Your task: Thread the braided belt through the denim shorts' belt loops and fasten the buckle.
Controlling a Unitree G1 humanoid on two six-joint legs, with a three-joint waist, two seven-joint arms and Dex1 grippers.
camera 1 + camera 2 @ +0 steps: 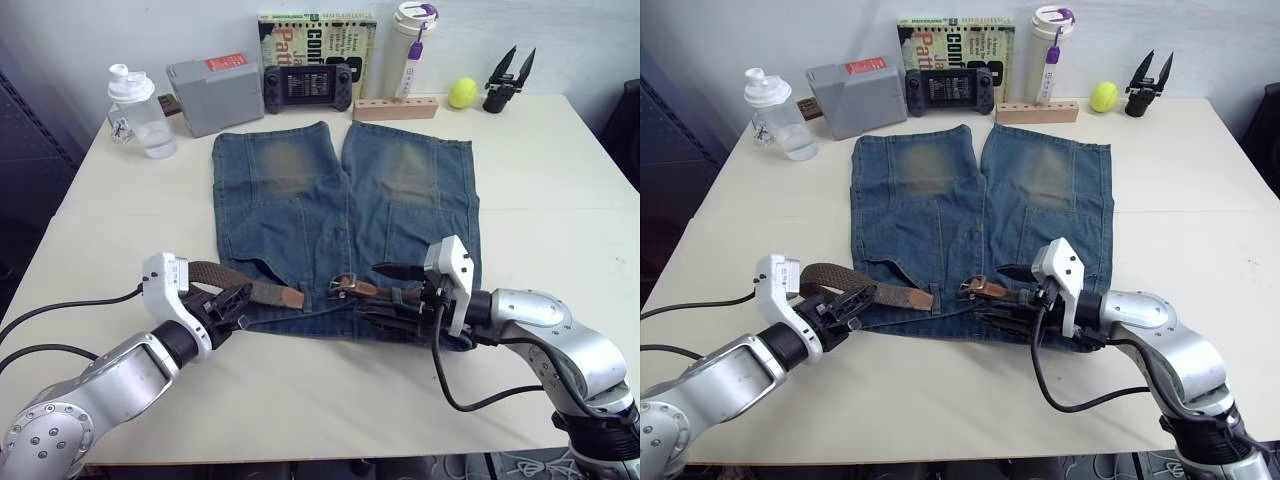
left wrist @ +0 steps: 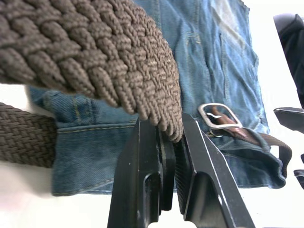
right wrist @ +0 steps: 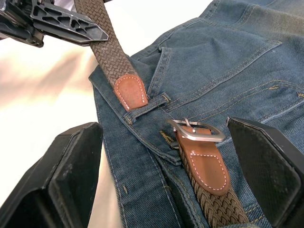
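The denim shorts [image 1: 340,200] lie flat on the table with the waistband nearest me. The braided belt [image 1: 262,290] arches off the waistband's left end, and my left gripper [image 1: 235,298] is shut on that arch; the strap is pinched between its fingers [image 2: 142,175]. The belt's tan leather tip [image 3: 130,92] rests against a belt loop [image 3: 148,105]. The silver buckle [image 3: 195,133] lies just to the right of it on the waistband, its strap running on over the denim. My right gripper [image 1: 385,293] is open, one finger on each side of the buckle end, holding nothing.
Along the table's far edge stand a shaker bottle [image 1: 140,112], a grey box [image 1: 215,95], a handheld console [image 1: 307,86], a book [image 1: 317,40], a tumbler [image 1: 412,45], a wooden block [image 1: 395,107], a yellow ball [image 1: 462,93] and a black tool [image 1: 508,80]. Bare tabletop [image 1: 560,220] flanks the shorts.
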